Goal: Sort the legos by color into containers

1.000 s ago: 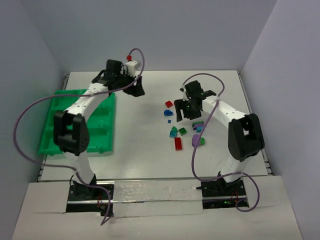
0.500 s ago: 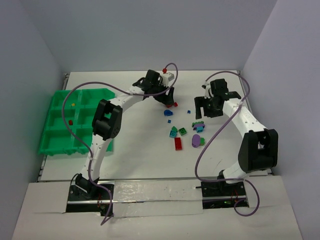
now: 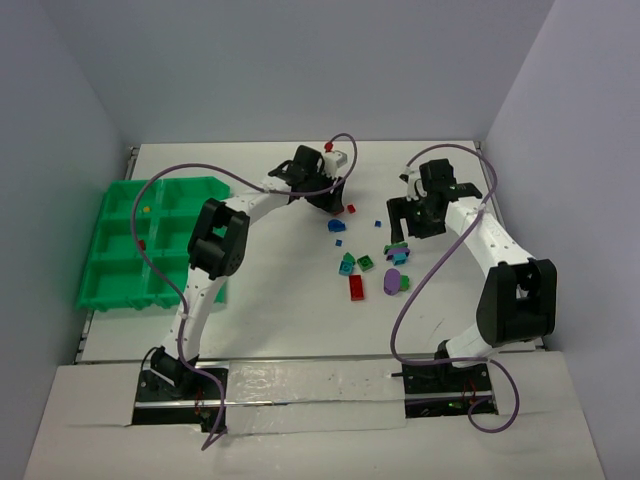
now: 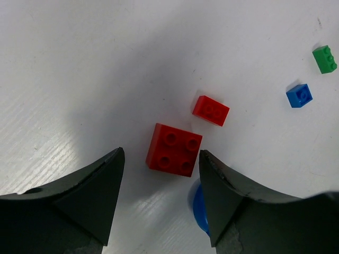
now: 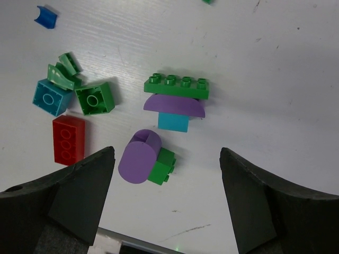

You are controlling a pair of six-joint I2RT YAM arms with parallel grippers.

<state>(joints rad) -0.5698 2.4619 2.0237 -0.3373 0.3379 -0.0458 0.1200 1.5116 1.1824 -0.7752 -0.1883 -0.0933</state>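
White table (image 3: 280, 300), pale walls (image 3: 300, 70) on three sides; tray (image 3: 110, 272) at the table's edge, well apart from left gripper (image 3: 335, 204) and right gripper (image 3: 412, 231); loose legos (image 3: 365, 262) scattered near and between the two.

Left fingers (image 4: 85, 198): spread, pinching nothing; red 2x2 (image 4: 174, 150) flat on the table between the tips; clear gap to one finger, close against the other, contact not certain; small red brick (image 4: 211, 110) just beyond the tips, near the 2x2 but apart from it; blue brick (image 4: 299, 96) and green brick (image 4: 324, 59) farther out past the closer finger; blue round piece (image 4: 197, 207) partly hidden under that finger.

Right fingers (image 5: 254, 206): spread wide, holding nothing; purple cylinder (image 5: 139, 156) touching a green block (image 5: 161, 165) between the tips; just beyond, green plate (image 5: 176, 87), purple half-round (image 5: 174, 104) and teal block (image 5: 175, 122) packed together; red bar (image 5: 68, 139) beside one fingertip.
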